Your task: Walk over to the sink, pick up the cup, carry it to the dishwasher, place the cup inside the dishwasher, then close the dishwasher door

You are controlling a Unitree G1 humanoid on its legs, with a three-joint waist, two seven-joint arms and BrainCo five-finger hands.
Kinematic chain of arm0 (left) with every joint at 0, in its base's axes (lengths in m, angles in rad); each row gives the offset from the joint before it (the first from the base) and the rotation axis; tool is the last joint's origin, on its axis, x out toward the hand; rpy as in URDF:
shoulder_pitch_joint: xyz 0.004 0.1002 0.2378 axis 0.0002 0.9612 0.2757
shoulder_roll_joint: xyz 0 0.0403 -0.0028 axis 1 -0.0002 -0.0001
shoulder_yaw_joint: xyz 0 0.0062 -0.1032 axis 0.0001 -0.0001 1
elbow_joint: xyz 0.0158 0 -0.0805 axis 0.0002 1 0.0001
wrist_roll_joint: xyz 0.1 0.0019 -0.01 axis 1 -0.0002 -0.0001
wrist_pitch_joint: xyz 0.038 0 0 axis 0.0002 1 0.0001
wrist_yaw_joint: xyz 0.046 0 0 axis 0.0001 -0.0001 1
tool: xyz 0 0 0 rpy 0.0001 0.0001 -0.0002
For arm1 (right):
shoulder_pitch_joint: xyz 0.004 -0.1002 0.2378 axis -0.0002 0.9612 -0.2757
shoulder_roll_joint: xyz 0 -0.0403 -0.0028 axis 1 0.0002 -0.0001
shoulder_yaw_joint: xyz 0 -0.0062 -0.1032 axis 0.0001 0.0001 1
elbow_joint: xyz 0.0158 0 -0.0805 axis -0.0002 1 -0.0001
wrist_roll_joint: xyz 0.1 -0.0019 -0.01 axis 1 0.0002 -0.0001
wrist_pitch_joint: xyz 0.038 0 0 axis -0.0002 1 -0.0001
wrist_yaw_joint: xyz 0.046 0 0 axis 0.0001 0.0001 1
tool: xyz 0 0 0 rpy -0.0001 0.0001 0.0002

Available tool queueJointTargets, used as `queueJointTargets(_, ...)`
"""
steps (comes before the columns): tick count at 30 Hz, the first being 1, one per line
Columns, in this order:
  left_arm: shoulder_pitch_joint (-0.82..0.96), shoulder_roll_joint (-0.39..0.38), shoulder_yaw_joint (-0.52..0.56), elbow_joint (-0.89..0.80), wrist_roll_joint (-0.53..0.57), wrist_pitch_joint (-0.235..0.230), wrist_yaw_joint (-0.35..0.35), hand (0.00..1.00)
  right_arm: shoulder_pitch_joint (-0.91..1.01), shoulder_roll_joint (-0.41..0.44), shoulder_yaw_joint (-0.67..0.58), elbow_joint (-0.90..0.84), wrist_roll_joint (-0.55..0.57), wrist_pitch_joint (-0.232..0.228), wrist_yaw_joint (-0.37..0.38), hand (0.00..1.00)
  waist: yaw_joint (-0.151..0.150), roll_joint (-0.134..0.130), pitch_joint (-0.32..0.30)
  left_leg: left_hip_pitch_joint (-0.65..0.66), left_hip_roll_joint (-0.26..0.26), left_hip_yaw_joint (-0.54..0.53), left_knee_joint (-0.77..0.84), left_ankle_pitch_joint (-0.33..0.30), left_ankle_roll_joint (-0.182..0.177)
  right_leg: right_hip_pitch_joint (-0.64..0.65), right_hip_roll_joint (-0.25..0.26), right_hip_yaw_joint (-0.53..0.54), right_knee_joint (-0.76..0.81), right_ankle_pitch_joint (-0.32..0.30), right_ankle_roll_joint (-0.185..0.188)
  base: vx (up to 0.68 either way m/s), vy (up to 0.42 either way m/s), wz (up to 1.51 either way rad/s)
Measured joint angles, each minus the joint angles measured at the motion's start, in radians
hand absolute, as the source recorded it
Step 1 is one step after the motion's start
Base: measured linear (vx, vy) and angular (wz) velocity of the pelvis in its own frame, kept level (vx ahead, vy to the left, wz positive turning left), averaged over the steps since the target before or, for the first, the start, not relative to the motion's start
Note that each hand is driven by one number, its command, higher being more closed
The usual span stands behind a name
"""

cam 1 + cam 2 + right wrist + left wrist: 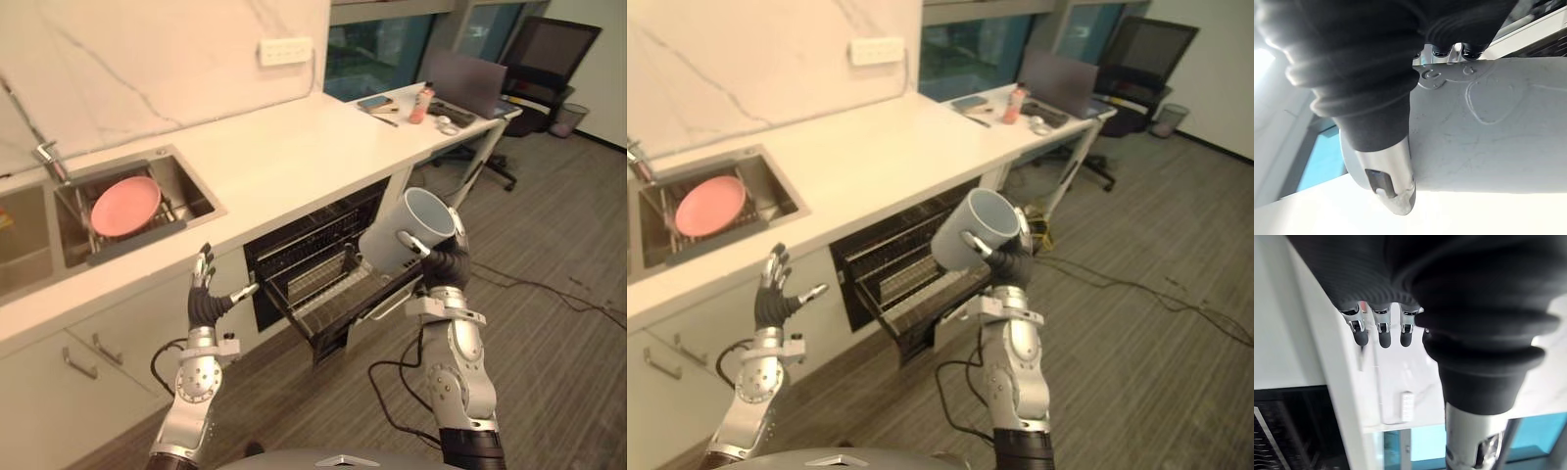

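Holding the cup [407,233] in the right hand [443,262], fingers wrapped round its wall, mouth tilted upward, over the lowered door of the dishwasher [304,259]. Probably light, rigid and smooth, so liable to slip, and to chip against the rack. Best gripped round the body. Left hand [203,299] spread, empty, below the worktop [294,157].

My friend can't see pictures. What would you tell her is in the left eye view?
The robot's right hand holds a pale cup, tipped sideways, in front of the open dishwasher. Its left hand is open beside the cabinets, and a pink plate rests in the sink.
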Motion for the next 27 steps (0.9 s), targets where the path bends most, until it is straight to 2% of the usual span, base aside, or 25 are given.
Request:
queueJointTargets(1, 0.0, 0.0, 0.003, 0.013, -0.007, 0.014, -0.014, 0.0, -0.019, -0.017, -0.005, 0.04, -0.014, 0.001, -0.001, 1.0, 0.005, 0.001, 0.009, -0.018, 0.0, -0.01, 0.0, 0.006, -0.004, -0.013, 0.002, -0.002, 0.001, 0.0, 0.0, -0.08, -0.007, 0.43)
queueJointTargets(5, -0.021, 0.011, -0.008, 0.097, -0.028, 0.106, -0.109, 0.0, -0.276, -0.133, -0.038, 0.288, -0.075, 0.026, -0.023, 1.0, 0.038, 0.025, 0.135, -0.129, 0.004, -0.071, 0.0, 0.03, -0.027, -0.097, 0.011, -0.028, -0.005, 0.028, -0.016, -0.11, -0.007, 0.28)
queueJointTargets(7, -0.046, 0.025, -0.04, 0.164, -0.052, 0.155, -0.162, 0.0, -0.431, -0.213, -0.037, 0.443, -0.075, 0.048, -0.028, 1.0, 0.068, 0.04, 0.204, -0.174, 0.007, -0.082, 0.001, 0.048, -0.041, -0.124, 0.016, -0.05, -0.014, 0.06, -0.022, -0.08, -0.025, 0.24)
queueJointTargets(9, -0.046, 0.032, -0.07, 0.203, -0.072, 0.174, -0.196, 0.0, -0.526, -0.274, -0.033, 0.572, -0.071, 0.06, -0.025, 1.0, 0.094, 0.062, 0.241, -0.202, 0.009, -0.107, 0.001, 0.078, -0.037, -0.139, 0.023, -0.065, -0.018, 0.069, -0.025, -0.02, -0.027, 0.23)
queueJointTargets(12, -0.044, 0.046, -0.094, 0.217, -0.082, 0.175, -0.223, 0.0, -0.62, -0.333, -0.024, 0.7, -0.061, 0.066, -0.021, 1.0, 0.114, 0.082, 0.281, -0.224, 0.008, -0.129, 0.002, 0.093, -0.025, -0.152, 0.025, -0.085, -0.014, 0.07, -0.026, 0.02, -0.02, 0.18)
queueJointTargets(13, -0.049, 0.052, -0.098, 0.218, -0.082, 0.174, -0.236, 0.0, -0.68, -0.367, -0.02, 0.77, -0.054, 0.071, -0.01, 1.0, 0.127, 0.091, 0.31, -0.233, 0.008, -0.134, 0.007, 0.097, -0.02, -0.157, 0.026, -0.094, -0.01, 0.07, -0.026, 0.04, -0.022, 0.19)
queueJointTargets(16, -0.06, 0.068, -0.116, 0.219, -0.091, 0.171, -0.257, 0.0, -0.788, -0.422, 0.017, 0.88, -0.054, 0.09, 0.028, 1.0, 0.141, 0.102, 0.356, -0.242, 0.007, -0.158, 0.007, 0.104, -0.01, -0.162, 0.025, -0.113, 0.008, 0.063, -0.02, 0.04, -0.03, 0.18)
queueJointTargets(21, -0.071, 0.09, -0.135, 0.252, -0.122, 0.162, -0.298, 0.0, -0.924, -0.479, 0.095, 1.026, -0.055, 0.143, 0.093, 1.0, 0.179, 0.118, 0.378, -0.275, 0.008, -0.185, 0.007, 0.108, -0.008, -0.19, 0.027, -0.14, 0.029, 0.045, -0.025, 0.05, -0.057, 0.13)
queueJointTargets(27, -0.084, 0.108, -0.169, 0.279, -0.161, 0.164, -0.328, 0.0, -1.028, -0.48, 0.135, 1.214, -0.107, 0.204, 0.173, 1.0, 0.228, 0.14, 0.393, -0.319, 0.01, -0.215, 0.007, 0.117, -0.006, -0.238, 0.021, -0.17, 0.085, 0.005, -0.024, 0.06, -0.071, 0.15)
